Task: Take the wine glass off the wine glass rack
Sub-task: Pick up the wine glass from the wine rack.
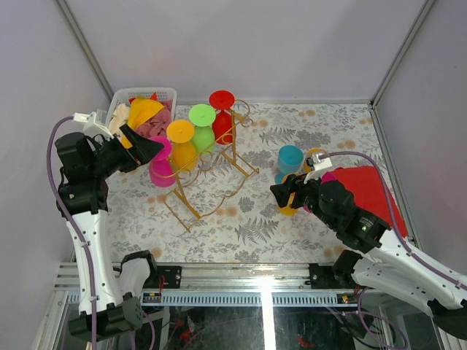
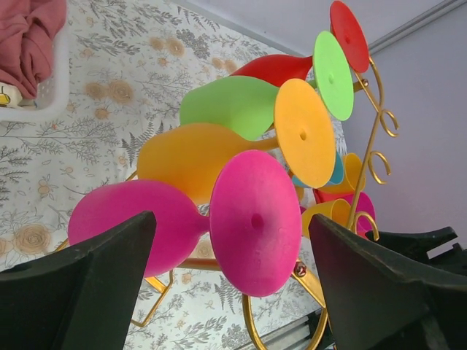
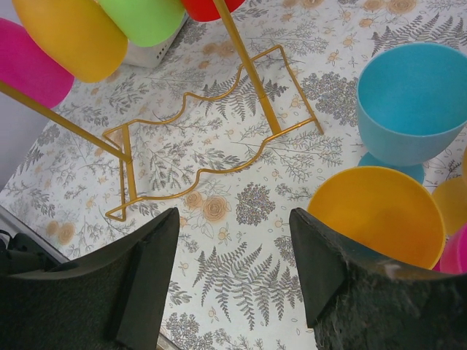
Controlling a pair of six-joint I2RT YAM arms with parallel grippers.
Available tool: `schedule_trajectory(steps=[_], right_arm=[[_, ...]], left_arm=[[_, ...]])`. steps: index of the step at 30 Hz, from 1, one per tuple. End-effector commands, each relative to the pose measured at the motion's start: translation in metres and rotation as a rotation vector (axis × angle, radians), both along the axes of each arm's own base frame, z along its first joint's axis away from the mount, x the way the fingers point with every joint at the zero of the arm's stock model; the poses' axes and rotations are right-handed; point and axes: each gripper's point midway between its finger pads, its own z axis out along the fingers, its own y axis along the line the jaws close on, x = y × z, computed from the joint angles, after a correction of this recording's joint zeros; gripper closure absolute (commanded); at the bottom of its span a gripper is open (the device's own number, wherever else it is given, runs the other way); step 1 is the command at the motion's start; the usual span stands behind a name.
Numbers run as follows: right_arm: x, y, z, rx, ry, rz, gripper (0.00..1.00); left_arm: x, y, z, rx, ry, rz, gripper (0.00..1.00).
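Top external view gives us the surface (image 1: pixel 248 219), the wine glass rack (image 3: pixel 250 73) toward its far-left corner, and the pink wine glass (image 2: pixel 252 219) hanging there. Our left claw (image 2: pixel 230 219) is spread either side of it. Our right claw (image 3: pixel 233 215) gapes, holding nothing.

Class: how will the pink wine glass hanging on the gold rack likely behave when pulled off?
The pink wine glass looks opaque and matte, like plastic: probably light, not brittle. Its round bowl would likely roll if laid down. The thin wire rack may shift.
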Motion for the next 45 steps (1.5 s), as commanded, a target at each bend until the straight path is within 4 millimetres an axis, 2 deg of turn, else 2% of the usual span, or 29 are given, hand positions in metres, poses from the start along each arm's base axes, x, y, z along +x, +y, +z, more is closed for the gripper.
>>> schedule_trajectory(steps=[1,6,18,29,35,38,42,45], right_arm=[[0.002,0.003,0.02,0.045,-0.045,0.011,0.31],[0.002,0.006,0.02,0.056,-0.05,0.019,0.31],[0.005,0.01,0.014,0.032,-0.036,0.027,0.3],[0.005,0.008,0.01,0.02,-0.03,0.02,0.3],[0.004,0.009,0.009,0.017,-0.025,0.023,0.3],[0.004,0.009,0.009,0.016,-0.024,0.024,0.29],[0.004,0.009,0.006,0.011,-0.018,0.024,0.29],[0.004,0.01,0.007,0.014,-0.016,0.027,0.29]], left_arm=[[-0.002,-0.003,0.017,-0.021,-0.063,-0.001,0.18],[-0.004,-0.007,0.024,-0.04,-0.082,-0.018,0.29],[-0.006,-0.009,0.013,-0.056,-0.065,-0.027,0.49],[-0.006,-0.002,0.017,-0.027,-0.078,0.02,0.55],[-0.004,0.003,0.02,-0.005,-0.091,0.049,0.61],[-0.004,0.004,0.021,-0.004,-0.092,0.056,0.67],[-0.006,0.004,0.025,-0.006,-0.113,0.069,0.69],[-0.006,0.008,0.03,-0.003,-0.135,0.106,0.75]])
